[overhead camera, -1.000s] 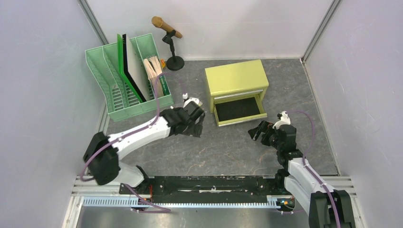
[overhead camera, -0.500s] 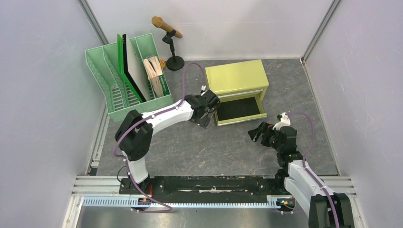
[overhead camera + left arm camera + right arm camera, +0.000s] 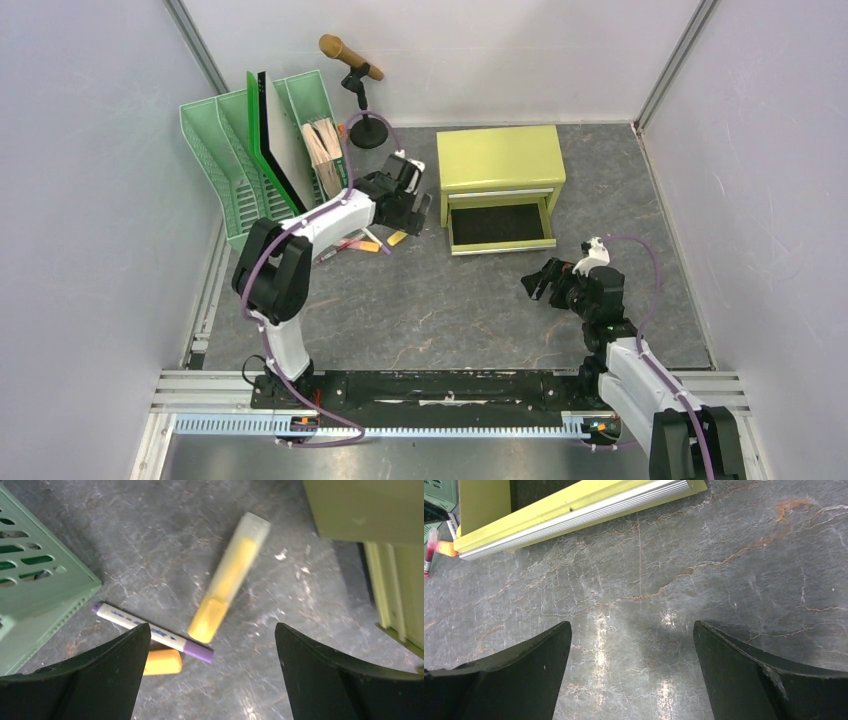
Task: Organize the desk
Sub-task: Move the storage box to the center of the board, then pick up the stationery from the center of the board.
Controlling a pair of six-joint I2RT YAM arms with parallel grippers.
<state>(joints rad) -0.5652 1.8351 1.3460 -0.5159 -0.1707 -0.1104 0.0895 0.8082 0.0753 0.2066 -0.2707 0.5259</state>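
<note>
— While the black fingers point(image 3: 100, 675) of the left gripper point(image 3: 211, 630) are spread wide with nothing clamped between them, what is seen just below?

— A fat yellow highlighter with a cloudy cap point(image 3: 227, 580) is framed between them, laid flat on the dark grey, stone-patterned desk point(image 3: 150, 525). A slim white marker with purple ends point(image 3: 150, 632) is found just beside its lower end. A stubby orange-yellow piece point(image 3: 161, 662) is tucked against that, and a pale green slotted plastic file rack point(image 3: 35, 590) is met further left.

— And the right gripper point(image 3: 631, 627)?

— Its fingers are likewise parted and empty, hung over bare tabletop near the open lower drawer point(image 3: 497, 225) of the small yellow-green metal cabinet point(image 3: 497, 160).

— How is the desk expected to handle?

— It is judged rigid, heavy and fixed, spread beneath both arms and enclosed by pale walls point(image 3: 120, 200), so it is not to be gripped at all. Its surface looks hard and slick, so round pens may be skidded or rolled. The highlighter, judged light and stiff, is best taken across mid-barrel, with the fingertips brought right down to the tabletop.
</note>
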